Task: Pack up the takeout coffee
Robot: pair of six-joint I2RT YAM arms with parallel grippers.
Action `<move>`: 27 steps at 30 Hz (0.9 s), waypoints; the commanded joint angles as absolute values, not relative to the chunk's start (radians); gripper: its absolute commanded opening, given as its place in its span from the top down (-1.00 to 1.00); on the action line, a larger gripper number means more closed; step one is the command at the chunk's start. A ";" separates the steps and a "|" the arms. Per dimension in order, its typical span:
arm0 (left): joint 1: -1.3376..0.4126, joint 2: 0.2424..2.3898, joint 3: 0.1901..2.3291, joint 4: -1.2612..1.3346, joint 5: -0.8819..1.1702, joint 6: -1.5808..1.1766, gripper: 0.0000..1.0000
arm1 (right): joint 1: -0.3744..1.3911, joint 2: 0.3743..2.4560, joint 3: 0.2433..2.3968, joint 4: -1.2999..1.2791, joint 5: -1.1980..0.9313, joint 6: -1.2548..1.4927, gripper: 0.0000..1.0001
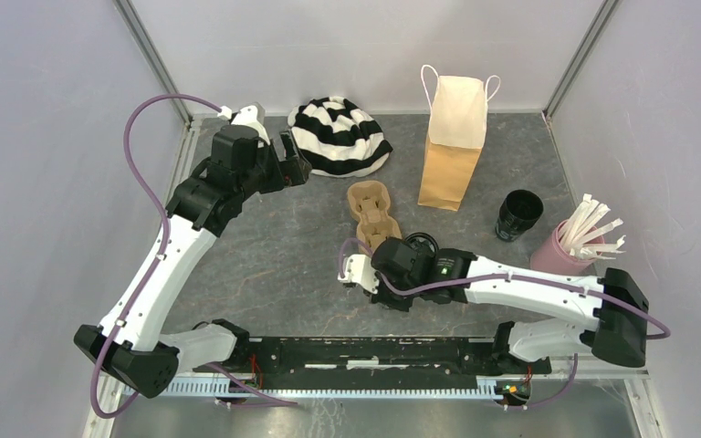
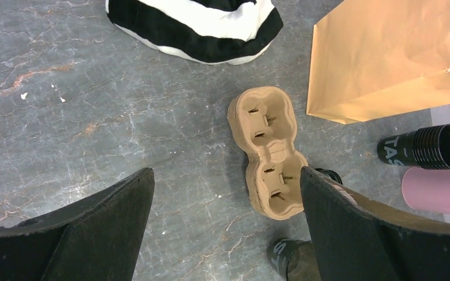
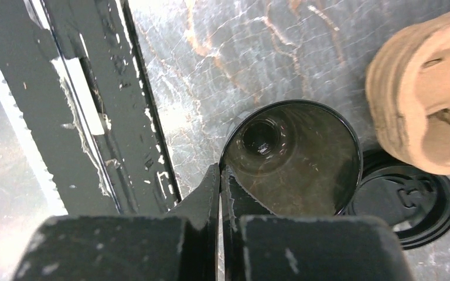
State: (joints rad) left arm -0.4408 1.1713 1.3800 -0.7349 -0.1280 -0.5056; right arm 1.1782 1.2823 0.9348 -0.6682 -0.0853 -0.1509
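Note:
My right gripper (image 3: 221, 172) is shut on the rim of a black takeout coffee cup (image 3: 293, 158), one finger inside the wall and one outside. The cup has no lid, and I look down into its empty inside. In the top view the right gripper (image 1: 391, 265) covers this cup. A flat black lid (image 3: 410, 202) lies on the table beside it, next to the brown carrier (image 3: 428, 99). A second black cup (image 1: 517, 214), also without a lid, is at the right. My left gripper (image 2: 225, 172) hangs open and empty at the back left (image 1: 292, 155).
A brown paper bag (image 1: 452, 155) stands at the back, with a striped cloth (image 1: 340, 135) to its left. The two-cup carrier (image 1: 371, 212) lies mid-table. A pink cup with white sticks (image 1: 561, 251) stands at the right. The black rail (image 3: 94, 117) runs along the near edge.

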 commanded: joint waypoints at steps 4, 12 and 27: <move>-0.446 1.174 1.408 -0.722 -0.089 -0.566 -0.99 | 1.178 1.237 0.919 -0.595 -0.021 -0.125 0.97; -0.445 1.203 1.437 -0.750 -0.058 -0.554 -0.99 | 1.172 1.245 0.914 -0.577 -0.046 -0.125 0.97; -0.445 1.139 1.387 -0.761 -0.019 -0.589 -0.99 | 1.163 1.210 0.962 -0.629 -0.007 -0.050 0.39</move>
